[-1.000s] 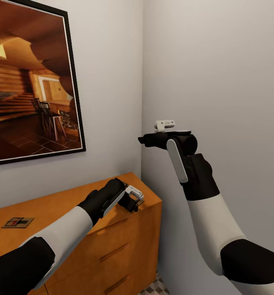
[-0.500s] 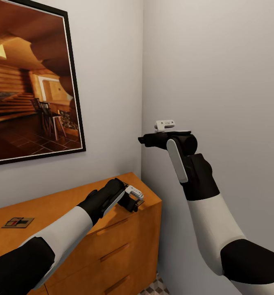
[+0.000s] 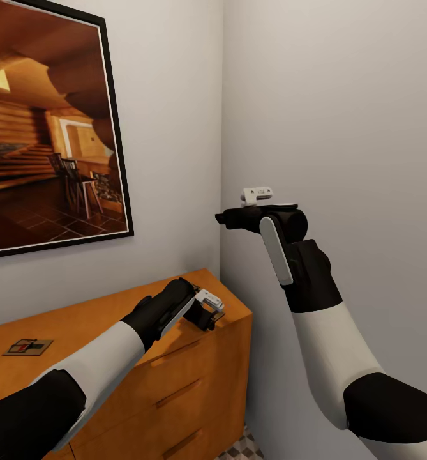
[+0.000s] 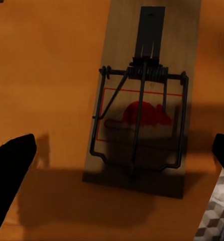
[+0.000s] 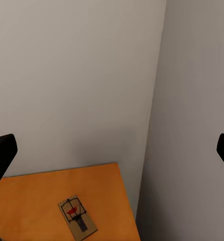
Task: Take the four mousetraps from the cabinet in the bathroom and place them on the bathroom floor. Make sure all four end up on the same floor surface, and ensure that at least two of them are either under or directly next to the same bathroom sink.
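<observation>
The left gripper [image 3: 212,314] hangs low over the cabinet [image 3: 111,332] top near its right front corner, fingers [image 4: 11,165] spread wide on either side of a mousetrap [image 4: 142,105] lying flat; contact seems lacking, though the shadow makes this uncertain. The trap sits close to the cabinet edge, patterned bathroom floor [image 4: 215,216] below. A second mousetrap [image 3: 28,347] lies at lower left. The right gripper [image 3: 223,218] is raised beside the bare wall, parted and empty.
</observation>
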You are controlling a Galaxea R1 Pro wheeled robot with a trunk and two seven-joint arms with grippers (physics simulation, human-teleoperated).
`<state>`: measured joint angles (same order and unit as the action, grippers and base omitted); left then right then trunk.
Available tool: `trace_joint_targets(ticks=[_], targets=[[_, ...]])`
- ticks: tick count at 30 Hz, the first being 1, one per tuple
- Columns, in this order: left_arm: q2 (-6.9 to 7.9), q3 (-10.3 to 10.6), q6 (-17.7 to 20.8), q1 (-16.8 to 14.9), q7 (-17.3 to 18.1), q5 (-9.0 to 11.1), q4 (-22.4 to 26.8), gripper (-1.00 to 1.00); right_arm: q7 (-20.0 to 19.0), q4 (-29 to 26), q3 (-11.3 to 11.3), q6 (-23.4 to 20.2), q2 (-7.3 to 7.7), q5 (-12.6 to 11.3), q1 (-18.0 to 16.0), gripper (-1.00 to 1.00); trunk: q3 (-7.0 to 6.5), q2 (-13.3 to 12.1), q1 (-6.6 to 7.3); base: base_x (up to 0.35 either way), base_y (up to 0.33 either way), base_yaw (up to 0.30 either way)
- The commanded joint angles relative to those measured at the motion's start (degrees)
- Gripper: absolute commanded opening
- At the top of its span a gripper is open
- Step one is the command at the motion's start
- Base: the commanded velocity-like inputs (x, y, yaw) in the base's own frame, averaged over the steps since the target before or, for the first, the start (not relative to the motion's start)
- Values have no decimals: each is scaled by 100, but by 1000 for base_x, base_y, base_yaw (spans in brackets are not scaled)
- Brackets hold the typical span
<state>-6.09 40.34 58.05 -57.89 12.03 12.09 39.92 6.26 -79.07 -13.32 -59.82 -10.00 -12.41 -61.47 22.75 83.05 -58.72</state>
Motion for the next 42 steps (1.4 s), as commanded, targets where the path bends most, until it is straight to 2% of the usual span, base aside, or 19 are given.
trace_joint_targets(ticks=[1, 4, 7, 12, 17, 23, 27, 28, 42], targets=[[3, 20, 15, -3, -7, -20, -159, -100, 60, -3, -4, -18, 0, -60, -6, 100, 8, 3, 0, 0, 0, 0], [3, 15, -13, -3, -2, -14, -170, -100, 60, -3, -4, -18, 0, -60, -6, 100, 8, 3, 0, 0, 0, 0], [6, 1, -225, -3, 0, 6, -189, -100, 60, -3, -5, -18, 0, -60, -6, 100, 8, 3, 0, 0, 0, 0], [4, -142, -518, -3, 0, 12, -450, -100, 60, -3, -4, -18, 0, -60, -6, 100, 8, 3, 0, 0, 0, 0], [5, -260, -587, -3, 1, -5, -640, -100, 60, -3, -4, -18, 0, -60, -6, 100, 8, 3, 0, 0, 0, 0], [11, -279, -597, -3, -1, -13, -599, -100, 60, -3, -6, -18, 0, -60, -6, 100, 8, 3, 0, 0, 0, 0], [12, -276, -533, -3, 1, -22, -241, -100, 60, -3, -7, -18, 0, -60, -6, 100, 8, 3, 0, 0, 0, 0], [81, -290, 194, -3, 1, -57, 1333, -100, 60, -3, -5, -18, 0, -43, -7, 100, 8, 3, 0, 0, 0, 0], [236, -307, 195, -3, 1, -58, 1559, -100, 61, -3, 14, -18, 0, -42, -7, 100, 8, 3, 0, 0, 0, 0]])
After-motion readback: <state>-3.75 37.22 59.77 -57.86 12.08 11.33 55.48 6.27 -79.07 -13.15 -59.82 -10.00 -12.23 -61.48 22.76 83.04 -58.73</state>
